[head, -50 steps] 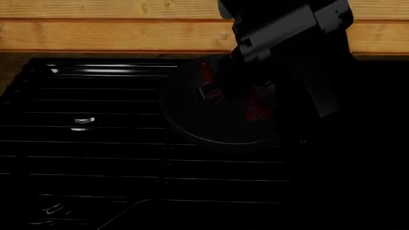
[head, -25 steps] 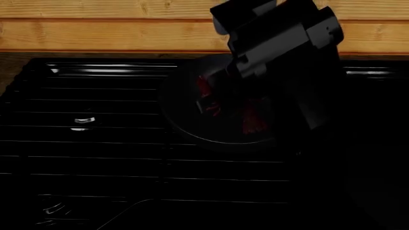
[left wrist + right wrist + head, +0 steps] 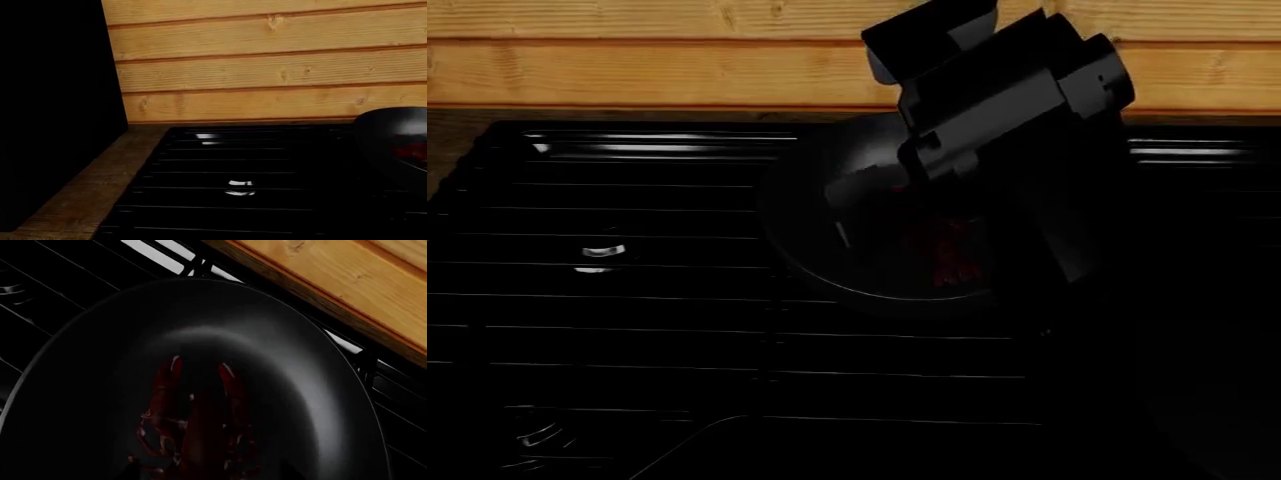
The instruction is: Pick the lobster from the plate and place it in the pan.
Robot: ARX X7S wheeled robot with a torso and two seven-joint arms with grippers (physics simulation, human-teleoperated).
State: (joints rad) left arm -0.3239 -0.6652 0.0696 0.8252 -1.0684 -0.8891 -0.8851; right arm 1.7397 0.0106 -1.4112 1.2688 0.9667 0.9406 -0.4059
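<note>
The dark red lobster [image 3: 200, 430] lies inside the glossy black pan [image 3: 320, 390], its two long claws pointing toward the wooden wall. My right gripper [image 3: 208, 472] hovers over it, open, with a dark fingertip faintly showing on either side of the lobster's body. In the head view the right gripper [image 3: 928, 215] hangs over the pan [image 3: 827, 290] and partly covers the lobster [image 3: 950, 255]. The left wrist view catches the pan [image 3: 393, 125] at its edge with a red patch of lobster [image 3: 407, 150]. The plate is out of view. The left gripper does not show.
The pan sits on a black stove grate [image 3: 627, 300] with thin bars. A wooden plank wall [image 3: 627, 60] runs behind it. A strip of wooden counter [image 3: 80, 200] and a tall dark panel [image 3: 53, 100] border the stove on one side.
The right arm has lowered and shifted slightly left over the pan. The lobster stays in the pan, more hidden under the gripper now.
</note>
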